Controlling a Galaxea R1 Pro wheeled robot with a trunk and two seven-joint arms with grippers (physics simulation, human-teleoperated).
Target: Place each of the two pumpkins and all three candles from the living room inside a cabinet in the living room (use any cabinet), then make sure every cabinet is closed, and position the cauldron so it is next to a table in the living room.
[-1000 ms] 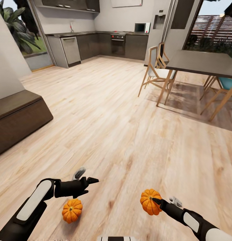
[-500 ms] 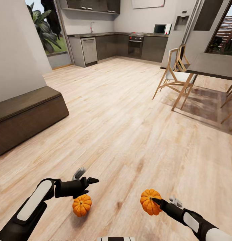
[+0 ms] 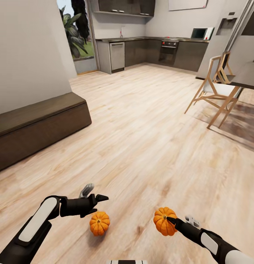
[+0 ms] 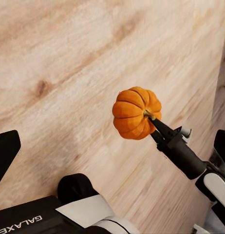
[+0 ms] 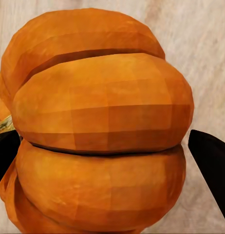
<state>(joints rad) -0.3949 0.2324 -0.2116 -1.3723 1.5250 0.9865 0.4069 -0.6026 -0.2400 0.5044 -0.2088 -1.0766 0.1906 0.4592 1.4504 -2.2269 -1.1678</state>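
Observation:
My right gripper [image 3: 170,220] is shut on one orange pumpkin [image 3: 163,220], held just above the wood floor. It bulges between the dark fingers in the right wrist view [image 5: 103,117], and the left wrist view catches it [image 4: 136,113] on the right gripper [image 4: 154,123]. The other pumpkin [image 3: 99,223] rests on the floor, just below and right of my left gripper [image 3: 99,204], which is open and holds nothing. The long low dark-brown cabinet [image 3: 39,124] stands along the left wall, its front closed. The candles, cauldron and coffee table are out of view.
A tall dining table [image 3: 249,75] with wooden chairs [image 3: 216,88] stands at the right. Grey kitchen units [image 3: 148,51] line the far wall. A white wall [image 3: 28,51] rises behind the cabinet. Wide wood floor [image 3: 141,146] stretches ahead.
The whole view has swung left, so the cabinet, kitchen and dining table slid right in the picture, and so did the floor pumpkin. Both arms keep their pose; the right one still grips its pumpkin.

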